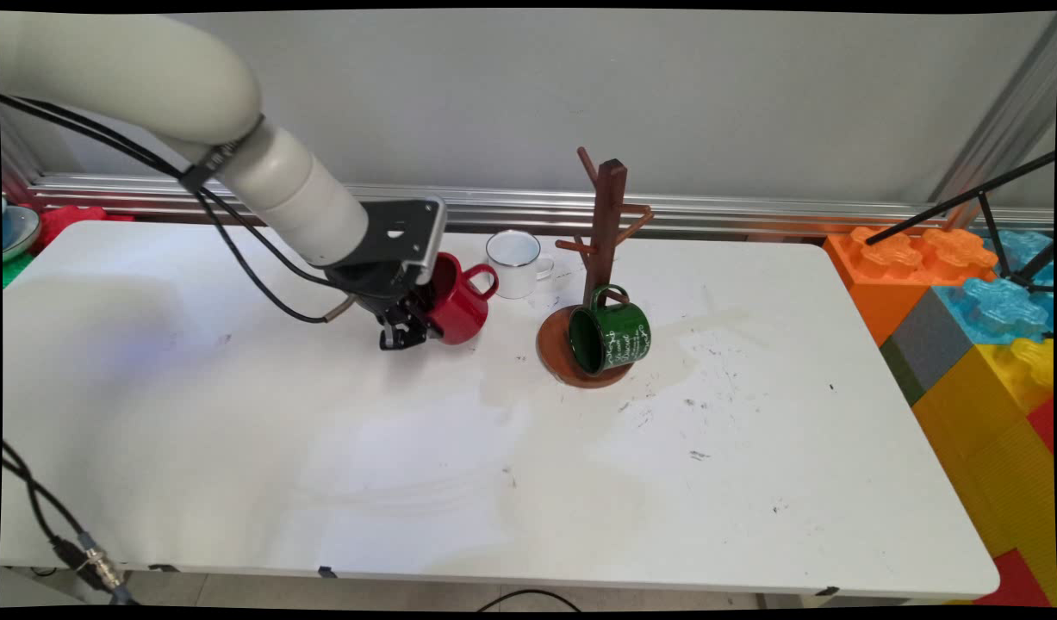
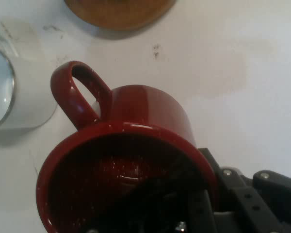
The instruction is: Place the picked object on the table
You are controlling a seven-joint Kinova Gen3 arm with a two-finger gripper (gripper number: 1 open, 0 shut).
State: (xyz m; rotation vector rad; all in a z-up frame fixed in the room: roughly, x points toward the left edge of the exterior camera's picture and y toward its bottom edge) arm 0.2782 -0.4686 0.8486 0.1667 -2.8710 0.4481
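My gripper (image 1: 410, 330) is shut on the rim of a red mug (image 1: 456, 303), at the table's middle left. In the hand view one finger reaches inside the red mug (image 2: 136, 145) and the other presses on its outer wall, at the gripper (image 2: 203, 206). The mug is tilted with its handle (image 2: 77, 94) pointing toward a white enamel mug (image 1: 515, 263) (image 2: 9, 97) just behind it. To the right stands a wooden mug tree (image 1: 606, 224) on a round base (image 1: 556, 349) (image 2: 119, 12). A green mug (image 1: 616, 337) hangs from a low peg and rests against that base.
Large coloured toy blocks (image 1: 967, 293) are stacked off the table's right end, with a black tripod leg (image 1: 959, 202) over them. A bowl (image 1: 15, 231) and a red item (image 1: 67, 217) sit beyond the far left corner. A metal rail (image 1: 752, 211) runs along the back.
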